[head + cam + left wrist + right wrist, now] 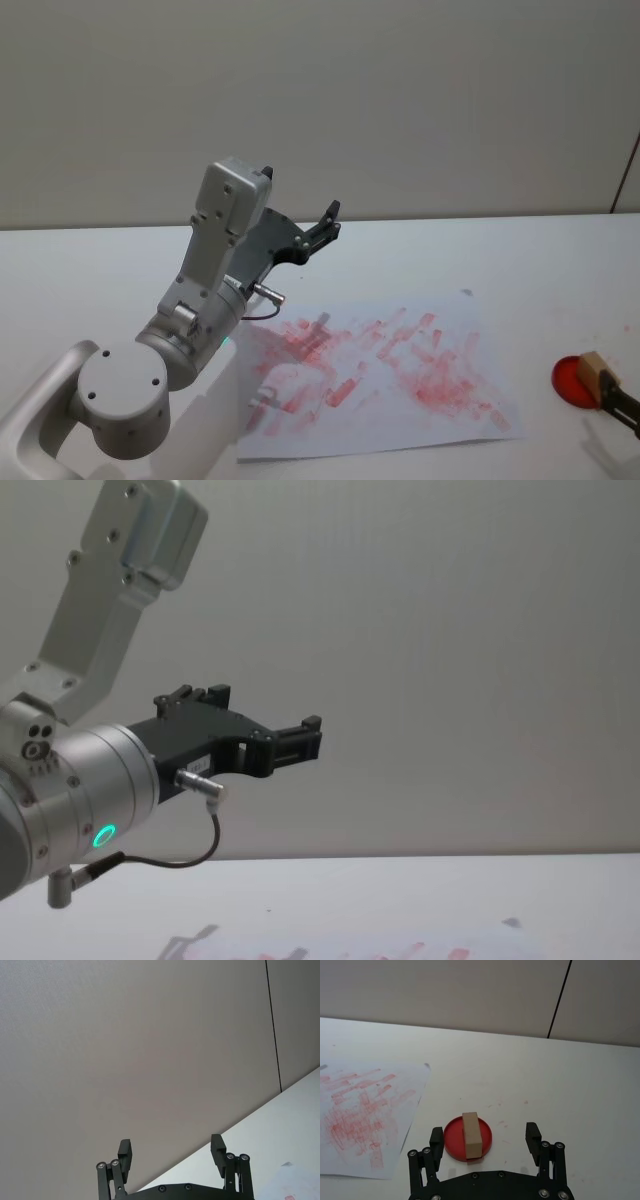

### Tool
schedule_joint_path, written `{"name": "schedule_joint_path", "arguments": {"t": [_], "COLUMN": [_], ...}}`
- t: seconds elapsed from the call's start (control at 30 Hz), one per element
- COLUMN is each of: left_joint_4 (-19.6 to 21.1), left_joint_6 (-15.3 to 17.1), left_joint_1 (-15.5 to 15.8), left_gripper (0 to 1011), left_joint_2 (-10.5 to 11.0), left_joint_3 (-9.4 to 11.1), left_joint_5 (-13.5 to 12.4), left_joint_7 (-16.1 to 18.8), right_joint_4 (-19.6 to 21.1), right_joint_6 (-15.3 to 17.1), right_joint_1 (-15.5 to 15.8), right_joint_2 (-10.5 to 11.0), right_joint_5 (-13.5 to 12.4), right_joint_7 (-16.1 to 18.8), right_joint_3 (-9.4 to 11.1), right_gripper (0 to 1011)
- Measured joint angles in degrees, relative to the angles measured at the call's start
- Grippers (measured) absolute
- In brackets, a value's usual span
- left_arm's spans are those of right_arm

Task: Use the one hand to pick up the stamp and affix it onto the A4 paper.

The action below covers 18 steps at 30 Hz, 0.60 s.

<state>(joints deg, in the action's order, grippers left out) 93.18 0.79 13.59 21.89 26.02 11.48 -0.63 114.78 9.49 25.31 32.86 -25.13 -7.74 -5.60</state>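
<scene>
right gripper (484, 1134), wide and empty, faces the stamp (471, 1135) on red pad (452, 1138) clear of the paper (370, 1110); left gripper (171, 1146) raised, spread.

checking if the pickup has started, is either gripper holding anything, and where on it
Nothing is held. The right gripper is open by the stamp, which sits on the red ink pad. The left gripper is open and empty, raised off the table.

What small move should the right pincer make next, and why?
Probably ease the right pincer forward around the stamp: its jaws are open and the stamp stands ungripped on the red ink pad just ahead. The left pincer hangs raised, idle.
</scene>
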Motion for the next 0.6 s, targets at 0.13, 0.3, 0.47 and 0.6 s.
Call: {"name": "schedule_joint_path", "arguments": {"t": [0.13, 0.3, 0.47, 0.6], "left_joint_4": [0.0, 0.0, 0.0, 0.0], "left_joint_6": [0.0, 0.0, 0.0, 0.0], "left_joint_1": [0.0, 0.0, 0.0, 0.0], "left_gripper": [1001, 1001, 1001, 1001], "left_joint_2": [0.0, 0.0, 0.0, 0.0], "left_joint_3": [0.0, 0.0, 0.0, 0.0], "left_joint_5": [0.0, 0.0, 0.0, 0.0], "left_joint_7": [0.0, 0.0, 0.0, 0.0], "right_joint_4": [-0.5, -1.5, -3.1, -4.6], "right_joint_6": [1.5, 3.0, 4.6, 5.8], "right_joint_1": [-0.5, -1.6, -3.6, -5.4], "right_joint_2": [-0.1, -0.4, -1.1, -1.8], "right_joint_5": [0.2, 0.6, 1.4, 2.1], "right_joint_7": [0.6, 1.5, 3.1, 4.5], "right_joint_3": [0.0, 0.0, -0.3, -0.7], "right_gripper": [1001, 1001, 1001, 1001]}}
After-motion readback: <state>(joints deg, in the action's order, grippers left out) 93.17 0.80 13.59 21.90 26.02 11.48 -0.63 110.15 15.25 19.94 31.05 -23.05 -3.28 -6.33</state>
